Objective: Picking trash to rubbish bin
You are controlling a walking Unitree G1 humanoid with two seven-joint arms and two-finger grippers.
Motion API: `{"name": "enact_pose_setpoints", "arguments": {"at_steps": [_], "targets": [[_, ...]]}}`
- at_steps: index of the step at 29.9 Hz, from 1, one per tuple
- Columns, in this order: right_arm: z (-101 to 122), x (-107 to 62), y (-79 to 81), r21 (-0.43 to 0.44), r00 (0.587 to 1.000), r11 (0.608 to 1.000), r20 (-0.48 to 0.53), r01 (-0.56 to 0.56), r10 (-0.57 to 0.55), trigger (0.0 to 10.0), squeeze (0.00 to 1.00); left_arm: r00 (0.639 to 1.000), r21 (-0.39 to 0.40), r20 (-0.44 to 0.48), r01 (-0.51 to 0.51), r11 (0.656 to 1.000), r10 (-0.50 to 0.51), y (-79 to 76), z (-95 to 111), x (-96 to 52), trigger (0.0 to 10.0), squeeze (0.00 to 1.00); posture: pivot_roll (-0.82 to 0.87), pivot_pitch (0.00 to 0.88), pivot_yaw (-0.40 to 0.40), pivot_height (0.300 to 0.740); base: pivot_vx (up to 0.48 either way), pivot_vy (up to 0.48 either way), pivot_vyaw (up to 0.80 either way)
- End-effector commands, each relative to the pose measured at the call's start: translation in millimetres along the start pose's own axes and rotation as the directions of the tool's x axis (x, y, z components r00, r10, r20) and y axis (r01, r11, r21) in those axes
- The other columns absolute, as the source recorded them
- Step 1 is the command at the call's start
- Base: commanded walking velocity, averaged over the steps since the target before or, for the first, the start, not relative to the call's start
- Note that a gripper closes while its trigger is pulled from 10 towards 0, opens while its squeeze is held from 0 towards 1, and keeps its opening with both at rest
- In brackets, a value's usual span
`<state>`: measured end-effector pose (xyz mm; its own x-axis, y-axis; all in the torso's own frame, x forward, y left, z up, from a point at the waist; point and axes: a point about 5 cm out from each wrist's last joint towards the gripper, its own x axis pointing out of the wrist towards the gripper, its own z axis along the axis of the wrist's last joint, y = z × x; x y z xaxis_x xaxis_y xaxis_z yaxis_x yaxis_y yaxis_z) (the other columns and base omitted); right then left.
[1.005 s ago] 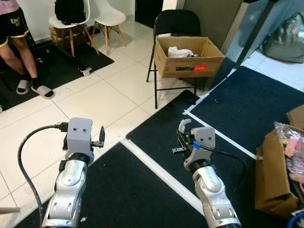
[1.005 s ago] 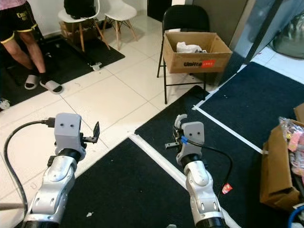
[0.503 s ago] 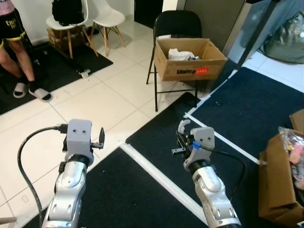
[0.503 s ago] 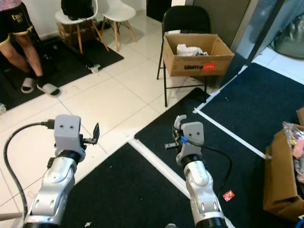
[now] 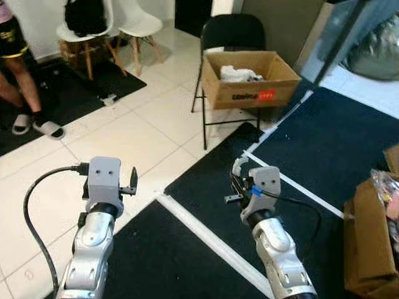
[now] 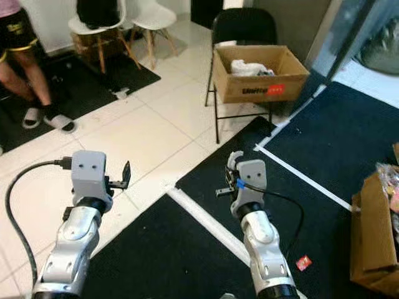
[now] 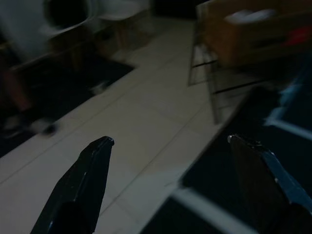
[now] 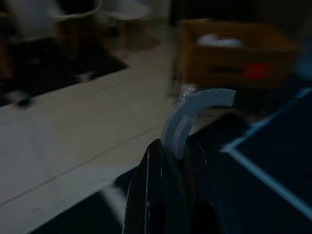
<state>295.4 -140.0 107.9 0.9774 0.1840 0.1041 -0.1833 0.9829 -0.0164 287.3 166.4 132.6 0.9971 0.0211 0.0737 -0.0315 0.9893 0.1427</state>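
— Cardboard up ahead, from the head camera?
— Yes. The cardboard box (image 5: 248, 78) sat on a black chair (image 5: 225, 37) with white trash (image 5: 237, 73) inside. The right gripper (image 5: 235, 177) hung over the black mat (image 5: 293, 149), pinching a curved white scrap (image 5: 239, 164). The left gripper (image 5: 132, 180) hung over pale tiles.
— And the left wrist?
— Its fingers (image 7: 83, 183) stood wide apart, nothing between them.
— The right wrist?
— Fingers (image 8: 163, 192) closed on the white scrap (image 8: 195, 114), the box (image 8: 236, 53) beyond.
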Motion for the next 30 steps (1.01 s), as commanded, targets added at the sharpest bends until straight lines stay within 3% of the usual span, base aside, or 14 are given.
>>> {"name": "enact_pose_setpoints", "arguments": {"at_steps": [1, 30], "targets": [[-3.6, -1.2, 3.2, 0.018, 1.0, 1.0, -0.016, -0.004, 0.005, 10.0, 0.0, 1.0, 0.009, -0.009, -0.014, 1.0, 0.014, 5.5, -3.0, -2.2, 10.0, 0.0, 0.0, 0.118, -0.041, 0.74, 0.259, 0.0, -0.44], [-3.5, -1.6, 5.1, 0.016, 1.0, 1.0, -0.014, -0.022, 0.022, 10.0, 0.0, 1.0, 0.011, -0.01, -0.005, 1.0, 0.006, 3.7, -4.3, -4.1, 10.0, 0.0, 0.0, 0.099, -0.047, 0.74, 0.262, 0.0, -0.45]]}}
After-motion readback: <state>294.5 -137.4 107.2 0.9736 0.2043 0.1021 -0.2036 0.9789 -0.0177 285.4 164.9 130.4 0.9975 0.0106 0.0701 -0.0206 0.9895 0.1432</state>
